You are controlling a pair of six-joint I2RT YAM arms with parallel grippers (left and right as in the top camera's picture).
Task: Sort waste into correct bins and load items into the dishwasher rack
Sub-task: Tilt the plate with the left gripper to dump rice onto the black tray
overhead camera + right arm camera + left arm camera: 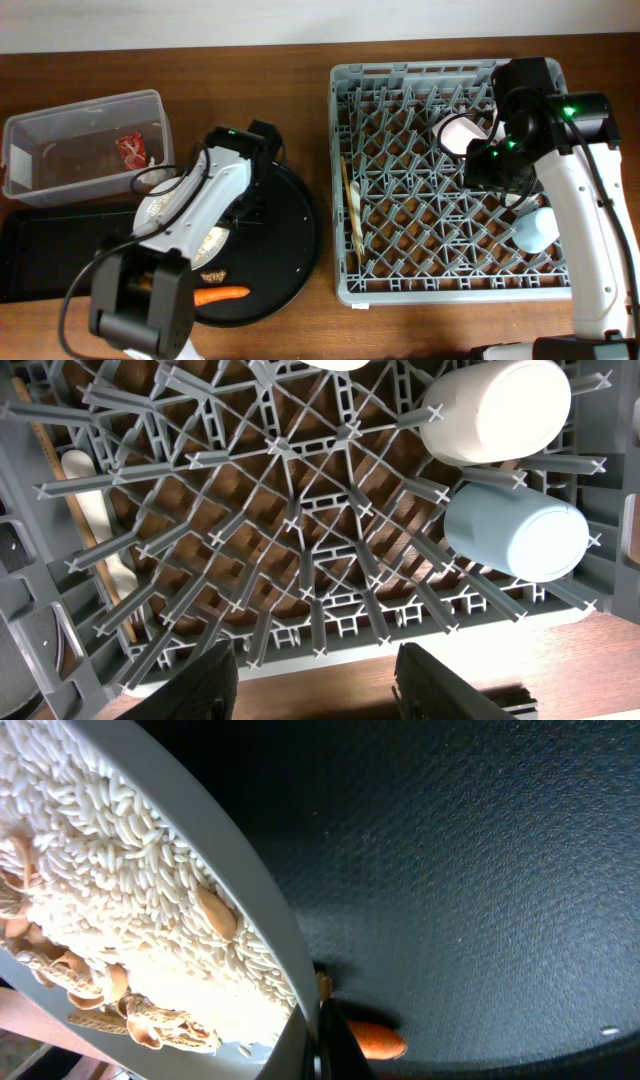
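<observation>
My left gripper (pixel 320 1045) is shut on the rim of the pale grey plate (pixel 240 880). The plate is tilted over the round black tray (pixel 295 235) and holds beige food scraps (pixel 110 890). In the overhead view the gripper (pixel 228 212) is at the plate (pixel 160 207). The orange carrot (pixel 220 295) and a small brown morsel (pixel 212 275) lie on the round tray; the carrot also shows in the left wrist view (pixel 378 1040). My right gripper (pixel 325 685) is open and empty above the dishwasher rack (pixel 400 80). The rack holds a white cup (pixel 495 410), the light blue cup (pixel 515 530), chopsticks (pixel 60 470) and the white spoon (pixel 95 510).
The clear tub (pixel 85 110) at the back left holds a red wrapper (pixel 130 150). The flat black tray (pixel 40 250) lies in front of it. My left arm crosses the round tray's left side. Brown table shows between the tray and the rack.
</observation>
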